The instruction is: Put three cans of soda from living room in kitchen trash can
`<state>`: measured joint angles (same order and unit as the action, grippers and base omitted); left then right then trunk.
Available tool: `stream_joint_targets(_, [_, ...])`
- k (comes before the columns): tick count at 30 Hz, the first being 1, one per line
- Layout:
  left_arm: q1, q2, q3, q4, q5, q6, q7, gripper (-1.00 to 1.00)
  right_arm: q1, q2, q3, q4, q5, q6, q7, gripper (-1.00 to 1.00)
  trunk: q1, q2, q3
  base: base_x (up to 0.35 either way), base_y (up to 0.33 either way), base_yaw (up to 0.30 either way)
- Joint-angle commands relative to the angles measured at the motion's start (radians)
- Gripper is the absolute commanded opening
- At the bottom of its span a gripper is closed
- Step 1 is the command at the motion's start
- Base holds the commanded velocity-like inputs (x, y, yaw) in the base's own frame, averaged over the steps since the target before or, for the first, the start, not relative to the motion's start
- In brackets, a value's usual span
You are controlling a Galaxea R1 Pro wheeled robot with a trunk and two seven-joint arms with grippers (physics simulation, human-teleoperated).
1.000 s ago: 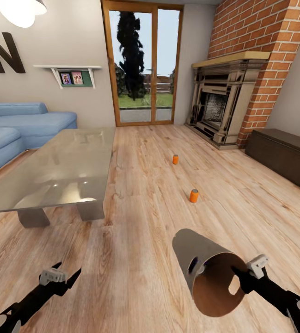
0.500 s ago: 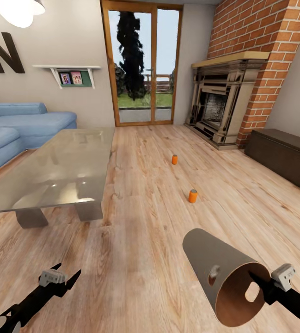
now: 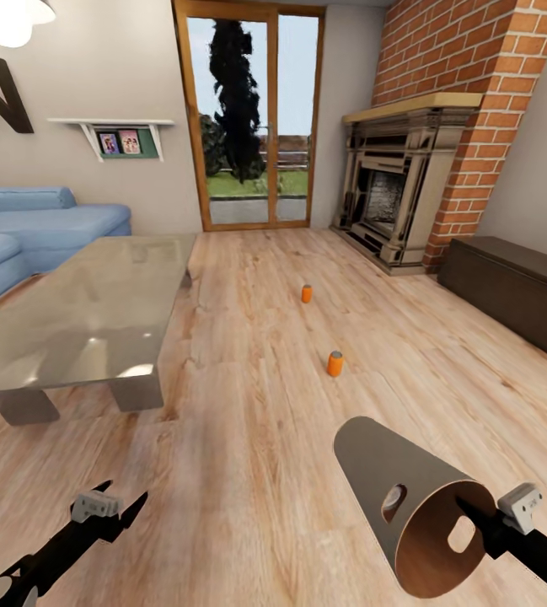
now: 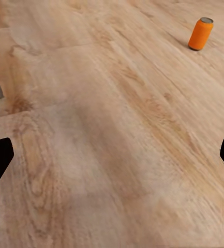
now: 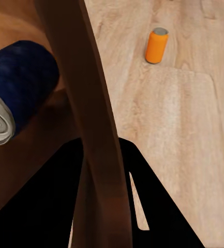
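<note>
Two orange cans of soda stand upright on the living room's wood floor, the nearer one (image 3: 335,363) (image 4: 200,33) (image 5: 157,45) ahead of me and the farther one (image 3: 307,293) beyond it. My right gripper (image 3: 474,518) (image 5: 101,147) is shut on the rim of the tash can (image 3: 408,497) (image 5: 91,93), which is tipped on its side with its tan mouth toward me. A dark blue can of soda (image 5: 18,88) lies inside it. My left gripper (image 3: 124,493) (image 4: 112,155) hangs open and empty low over the floor.
A glass-topped low table (image 3: 79,316) stands to the left with a blue sofa (image 3: 29,228) behind it. The brick fireplace (image 3: 391,202) and a dark low cabinet (image 3: 517,291) line the right side. Wood-framed glass doors (image 3: 244,118) are straight ahead.
My right gripper swung the tash can rightward and lower. The whole view then shifted, so the camera has moved; the cans on the floor stay put. The left arm is unchanged.
</note>
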<state>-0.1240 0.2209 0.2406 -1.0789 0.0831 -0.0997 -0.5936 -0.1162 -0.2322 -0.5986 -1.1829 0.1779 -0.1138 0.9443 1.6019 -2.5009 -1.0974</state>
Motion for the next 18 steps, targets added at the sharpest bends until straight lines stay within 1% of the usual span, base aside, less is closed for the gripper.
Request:
stream_joint_targets(1, [0.0, 0.0, 0.0, 0.0, 0.0, 0.0, 0.0, 1.0, 0.0, 0.0, -0.001, -0.001, -0.006, 0.0, -0.001, -1.0, 0.0, 0.0, 0.0, 0.139, -0.296, 0.0])
stream_joint_targets(11, [0.002, 0.0, 0.0, 0.0, 0.0, 0.001, 0.0, 1.0, 0.0, 0.001, -0.001, 0.001, -0.007, 0.0, -0.01, -1.0, 0.0, 0.0, 0.0, 0.147, -0.297, 0.0])
stream_joint_targets(18, [0.013, 0.0, -0.001, -0.001, 0.0, 0.001, 0.003, 1.0, 0.0, 0.002, -0.001, 0.005, -0.008, 0.0, -0.011, -1.0, 0.0, 0.0, 0.0, 0.153, -0.297, 0.0])
